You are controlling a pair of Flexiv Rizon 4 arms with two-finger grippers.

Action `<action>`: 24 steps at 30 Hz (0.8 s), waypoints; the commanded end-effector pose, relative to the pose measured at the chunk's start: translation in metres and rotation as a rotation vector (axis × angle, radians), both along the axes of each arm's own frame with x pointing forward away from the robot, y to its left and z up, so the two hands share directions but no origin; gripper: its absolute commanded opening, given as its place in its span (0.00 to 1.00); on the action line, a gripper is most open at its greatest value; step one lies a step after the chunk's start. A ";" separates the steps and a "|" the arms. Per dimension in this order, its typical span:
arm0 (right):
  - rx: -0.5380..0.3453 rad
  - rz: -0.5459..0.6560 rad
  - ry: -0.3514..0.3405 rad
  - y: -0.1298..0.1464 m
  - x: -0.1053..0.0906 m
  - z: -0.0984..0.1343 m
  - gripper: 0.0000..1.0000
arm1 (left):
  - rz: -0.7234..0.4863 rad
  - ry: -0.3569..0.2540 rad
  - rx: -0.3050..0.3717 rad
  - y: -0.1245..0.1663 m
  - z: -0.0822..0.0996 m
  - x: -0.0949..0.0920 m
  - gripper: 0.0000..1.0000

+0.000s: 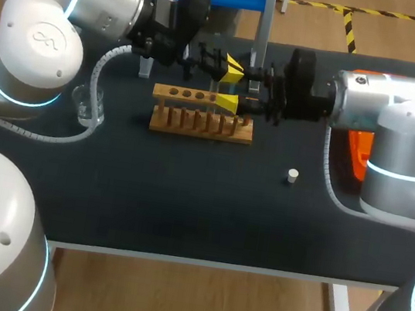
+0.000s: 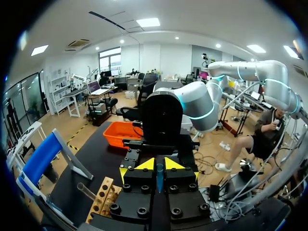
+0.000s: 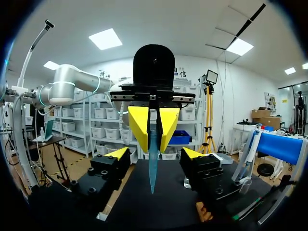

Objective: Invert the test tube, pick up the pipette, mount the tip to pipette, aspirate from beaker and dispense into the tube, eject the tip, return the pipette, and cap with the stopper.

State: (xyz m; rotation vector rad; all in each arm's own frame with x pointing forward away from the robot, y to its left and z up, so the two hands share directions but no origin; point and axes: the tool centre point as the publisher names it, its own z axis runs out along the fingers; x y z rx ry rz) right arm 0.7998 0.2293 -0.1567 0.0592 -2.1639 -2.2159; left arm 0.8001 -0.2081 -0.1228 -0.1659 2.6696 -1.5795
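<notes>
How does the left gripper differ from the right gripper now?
The left gripper is shut on a blue pipette tip; the right gripper is open and grips nothing. The left gripper's fingers stand close together, the right gripper's wide apart. Both have yellow tips and face each other.

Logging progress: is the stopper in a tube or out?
Out. The stopper lies by itself on the table, to the right of the rack and apart from it.

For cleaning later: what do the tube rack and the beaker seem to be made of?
The rack looks like wood: matt light brown, with drilled holes and pegs. The beaker is see-through with bright glints; glass or clear plastic, can't tell which.
</notes>
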 end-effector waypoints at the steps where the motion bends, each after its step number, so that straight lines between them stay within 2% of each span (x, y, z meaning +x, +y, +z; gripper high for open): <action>1: 0.001 0.006 0.000 0.000 0.002 0.000 0.00 | 0.000 0.002 0.003 0.000 0.001 0.000 0.00; 16: -0.001 0.012 -0.009 -0.001 -0.001 0.001 0.00 | 0.000 0.002 0.003 0.000 0.001 0.000 0.00; 17: -0.001 0.012 -0.010 -0.001 -0.001 0.001 0.00 | 0.000 0.002 0.003 0.000 0.001 0.000 0.04; 18: -0.001 0.012 -0.010 -0.002 -0.001 0.001 0.00 | 0.000 0.002 0.003 0.000 0.001 0.000 1.00; 24: -0.006 0.007 -0.013 -0.013 -0.002 -0.003 0.00 | 0.000 0.002 0.003 0.000 0.001 0.000 1.00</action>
